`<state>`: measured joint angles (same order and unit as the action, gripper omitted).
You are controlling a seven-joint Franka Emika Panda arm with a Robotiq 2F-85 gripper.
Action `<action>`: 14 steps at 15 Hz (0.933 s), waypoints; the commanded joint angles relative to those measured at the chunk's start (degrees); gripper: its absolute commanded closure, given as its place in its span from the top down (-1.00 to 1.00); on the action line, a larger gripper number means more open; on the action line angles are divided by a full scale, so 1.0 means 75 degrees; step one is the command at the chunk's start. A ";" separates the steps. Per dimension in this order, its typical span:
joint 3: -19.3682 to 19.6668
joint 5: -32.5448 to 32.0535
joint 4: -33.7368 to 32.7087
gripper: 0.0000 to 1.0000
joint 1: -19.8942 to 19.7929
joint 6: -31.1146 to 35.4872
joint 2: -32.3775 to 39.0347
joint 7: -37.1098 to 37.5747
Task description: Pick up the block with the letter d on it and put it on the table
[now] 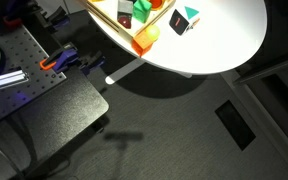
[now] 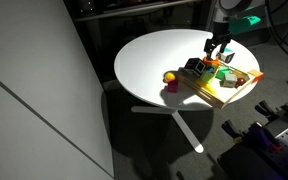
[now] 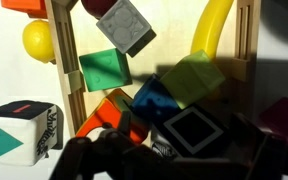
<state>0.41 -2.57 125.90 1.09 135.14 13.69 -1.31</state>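
No letter d is readable. Likeliest target is the block with the dark square-framed face (image 3: 189, 130), lying in the wooden tray (image 2: 246, 82) on the right of the white table (image 2: 154, 55). Probably light, rigid, smooth; pinch two flat opposite sides. The gripper (image 2: 217, 52) hangs over it, jaws apparently spread, holding nothing. The blue block (image 3: 154, 100) and green block (image 3: 194, 78) crowd it. The yellow ball (image 2: 170, 77) and teal-triangle block (image 3: 14, 135) sit outside the tray.

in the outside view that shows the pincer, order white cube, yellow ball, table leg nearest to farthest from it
1. white cube, just lower right of the pincer in the picture
2. yellow ball, further off, to the left
3. table leg, well below both
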 commanded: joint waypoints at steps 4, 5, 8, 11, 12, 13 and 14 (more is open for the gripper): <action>0.0045 -0.0278 -0.0721 1.00 0.0256 0.0134 0.0634 0.0892; 0.0055 -0.0312 -0.0797 1.00 0.0292 0.0155 0.0718 0.0981; 0.0104 -0.0477 -0.1057 1.00 0.0404 0.0160 0.1003 0.1240; 0.0148 -0.0691 -0.1319 1.00 0.0501 0.0146 0.1278 0.1444; 0.0157 -0.0739 -0.1410 1.00 0.0529 0.0132 0.1372 0.1488; 0.0171 -0.0809 -0.1476 1.00 0.0566 0.0157 0.1455 0.1539; 0.0189 -0.0855 -0.1548 1.00 0.0600 0.0173 0.1532 0.1562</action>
<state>0.82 -6.69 117.07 4.29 136.19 22.95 8.00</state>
